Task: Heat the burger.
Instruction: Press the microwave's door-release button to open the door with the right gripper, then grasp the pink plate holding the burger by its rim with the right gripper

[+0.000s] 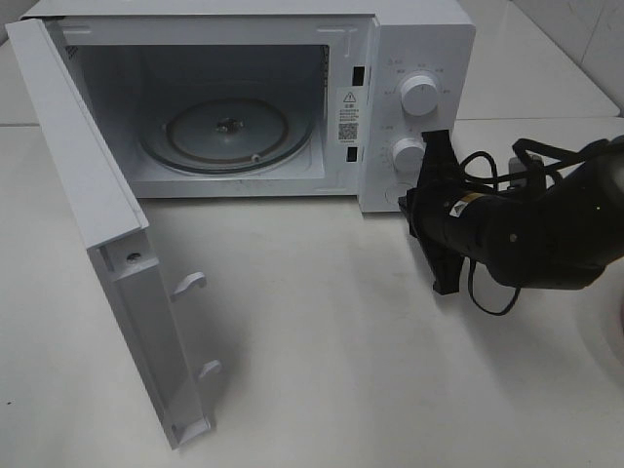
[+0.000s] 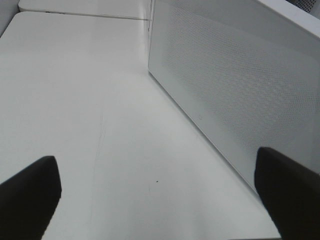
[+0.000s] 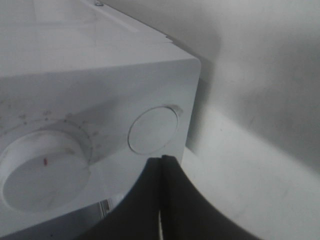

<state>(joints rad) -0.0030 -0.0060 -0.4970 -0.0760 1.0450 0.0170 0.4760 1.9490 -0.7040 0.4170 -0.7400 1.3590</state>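
The burger is out of view in every frame. The white microwave (image 1: pixel 414 44) stands at the back with its door (image 1: pixel 93 171) swung wide open to the left; the glass turntable (image 1: pixel 229 132) inside is bare. My right gripper (image 1: pixel 408 203) is shut with nothing in it. Its tips (image 3: pixel 162 160) sit right at the round button (image 3: pixel 152 130) in the lower corner of the control panel. In the left wrist view my left gripper (image 2: pixel 160 200) is open and holds nothing, high over the table beside the door's perforated outer face (image 2: pixel 235 85).
Two white knobs (image 1: pixel 419 95) (image 1: pixel 408 154) sit on the panel above the button. The open door's latch hooks (image 1: pixel 190 283) jut out over the table. The right arm's black cable (image 1: pixel 492 297) loops down toward the white tabletop (image 1: pixel 312 322).
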